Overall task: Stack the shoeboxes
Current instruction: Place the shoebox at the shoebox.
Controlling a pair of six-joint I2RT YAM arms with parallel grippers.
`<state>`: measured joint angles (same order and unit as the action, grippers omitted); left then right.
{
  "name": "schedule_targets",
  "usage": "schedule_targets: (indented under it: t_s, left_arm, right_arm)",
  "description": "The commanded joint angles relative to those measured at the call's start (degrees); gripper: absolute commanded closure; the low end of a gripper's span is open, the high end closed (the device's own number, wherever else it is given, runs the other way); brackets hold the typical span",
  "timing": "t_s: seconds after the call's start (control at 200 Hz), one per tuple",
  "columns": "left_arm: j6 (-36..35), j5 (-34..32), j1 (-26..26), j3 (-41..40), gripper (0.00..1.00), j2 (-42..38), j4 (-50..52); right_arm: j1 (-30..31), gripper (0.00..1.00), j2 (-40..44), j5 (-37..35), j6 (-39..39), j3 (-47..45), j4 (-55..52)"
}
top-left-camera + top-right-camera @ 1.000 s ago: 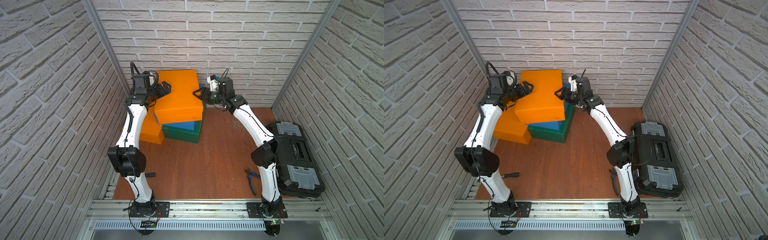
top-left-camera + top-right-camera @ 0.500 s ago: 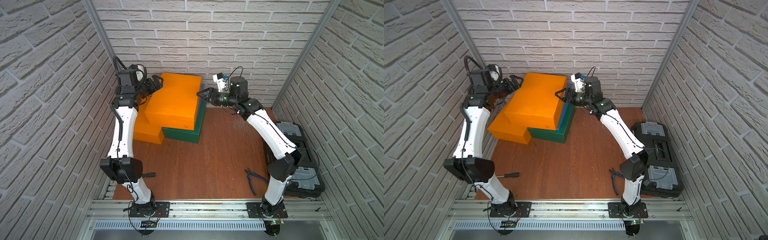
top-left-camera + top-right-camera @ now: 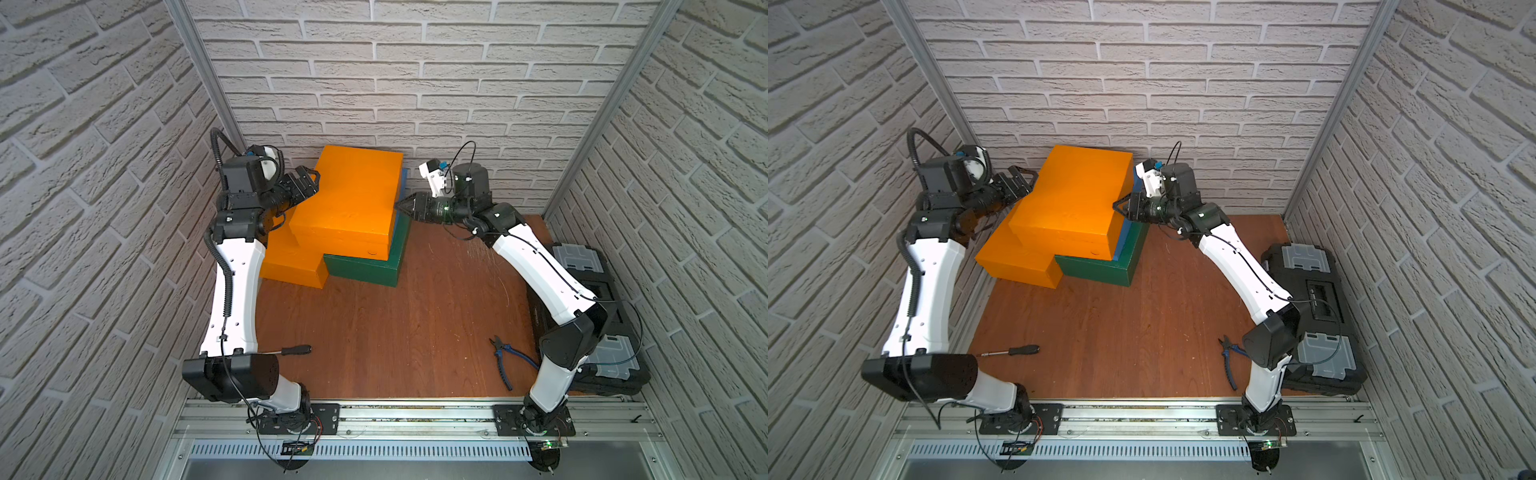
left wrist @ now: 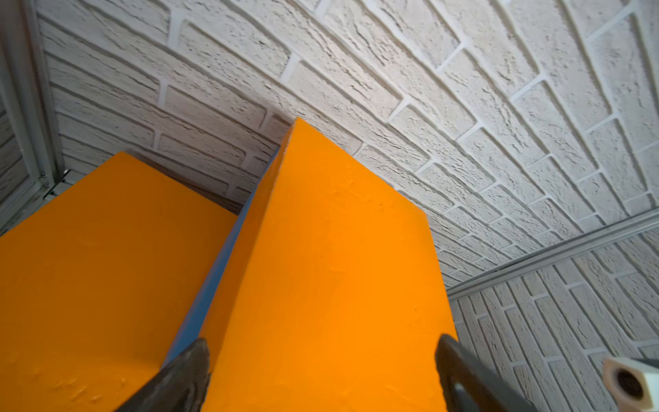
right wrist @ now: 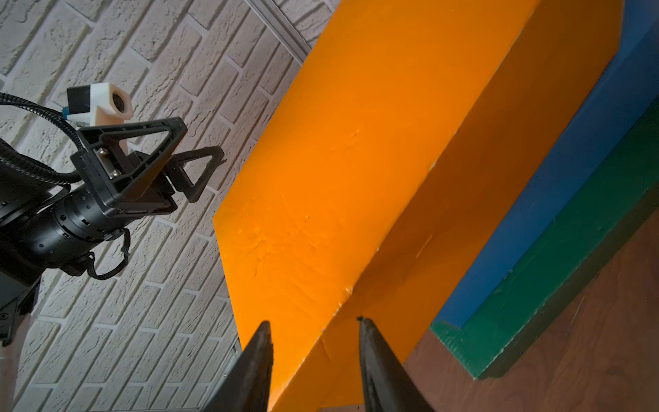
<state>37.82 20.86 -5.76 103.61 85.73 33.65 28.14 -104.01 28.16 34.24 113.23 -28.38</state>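
Counted four shoeboxes, all at the back of the wooden table (image 3: 395,332) by the brick wall: two orange, one blue, one dark green. Found three of them piled up: the dark green shoebox (image 3: 365,266) flat on the table, the blue shoebox (image 3: 1122,243) on top of it, and the top orange shoebox (image 3: 353,195) on the blue, shifted leftward and overhanging. Found the second orange shoebox (image 3: 291,262) alone on the table, just beside the green one on its left and partly under that overhang.

Counted two grippers, both up at the level of the top orange shoebox. Saw the left gripper (image 3: 311,183) with fingers spread wide at that box's left edge, holding nothing; from the right wrist view, judged it near the box but clear of it. Saw the right gripper (image 5: 312,324) with fingers parted only narrowly, tips at the box's right edge, nothing visibly clamped between them; could not tell whether touching.

Counted one black-handled screwdriver (image 3: 291,350) lying on the table near the left arm. Counted one pair of blue-handled pliers (image 3: 505,361) near the right arm. Noted a black tool case (image 3: 1308,286) with two grey lid panels along the right wall, partly hidden behind that arm.
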Motion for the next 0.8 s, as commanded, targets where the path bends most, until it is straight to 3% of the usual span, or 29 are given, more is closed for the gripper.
schedule_targets:
  t_s: [0.0,0.23,0.415,0.62,0.795]
  left_arm:
    - [3.7,2.6,-4.0,-3.3,0.03,1.1,-3.4]
    - [11.3,4.0,-9.8,-14.5,0.09,0.8,-9.7]
    - [13.3,3.2,-10.8,-20.2,0.18,2.9,-11.4]
    - [16.3,2.3,-10.8,-18.6,0.5,10.8,-14.9]
    - [17.4,-0.5,-10.4,-14.7,0.67,18.1,-14.8]
  right_arm:
    - [0.7,0.68,1.8,-1.9,-2.8,-3.9,-0.6]
    - [0.0,0.81,5.0,-8.4,-4.8,-11.9,-2.6]
    - [-2.6,0.83,6.6,-6.4,-1.4,-19.2,1.5]
    - [-4.0,0.83,4.9,-4.3,-1.0,-21.0,1.2]
    - [-5.3,0.84,3.4,-4.5,-0.8,-20.8,1.5]
